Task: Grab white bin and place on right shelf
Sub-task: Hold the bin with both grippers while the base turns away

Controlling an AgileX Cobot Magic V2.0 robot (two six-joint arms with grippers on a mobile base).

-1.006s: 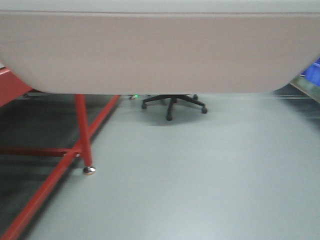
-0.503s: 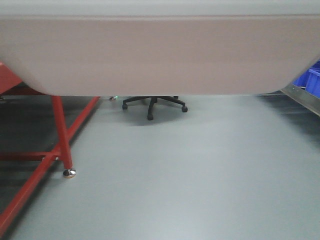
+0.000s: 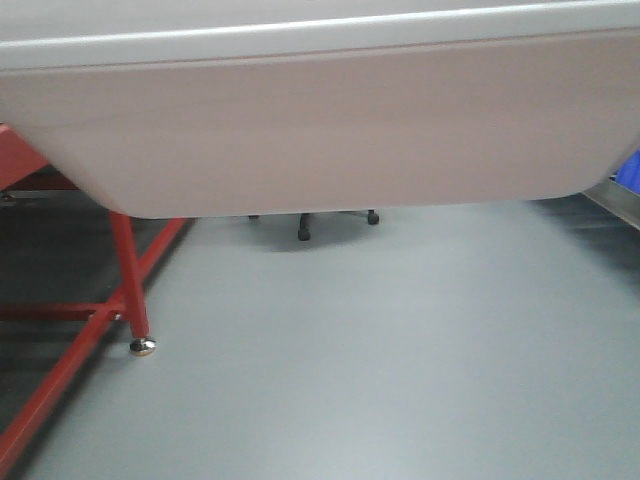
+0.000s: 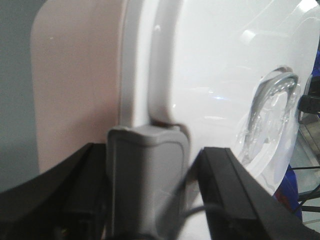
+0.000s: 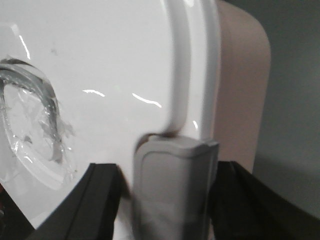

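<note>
Two grippers sit at opposite ends of the white bin (image 4: 75, 90). The left gripper (image 4: 155, 150) has its black fingers (image 4: 225, 180) on either side of a grey latch (image 4: 145, 180) on the bin's end. A dark gap shows beside the latch, but the jaws are clamped on it. The right gripper (image 5: 165, 167) mirrors this. Its fingers (image 5: 100, 200) straddle the other grey latch (image 5: 172, 185), likewise clamped on it.

Just past each latch, the glossy white lid (image 4: 215, 60) runs away from the wrist cameras, with its recessed handle (image 4: 272, 115) under wrinkled clear film. The milky, pinkish wall drops below the lid rim.

From the front camera the bin (image 3: 320, 120) hangs very close and fills the upper part of the view. Its rounded underside is clear of the grey floor (image 3: 400, 380).

Lower left stands a red frame (image 3: 128, 270), one leg ending in a shiny foot (image 3: 143, 346). Farther back, under the bin's edge, black chair castors (image 3: 305, 233) peek out. A blue patch (image 3: 630, 165) shows at the far right; it is too cropped to make out.
</note>
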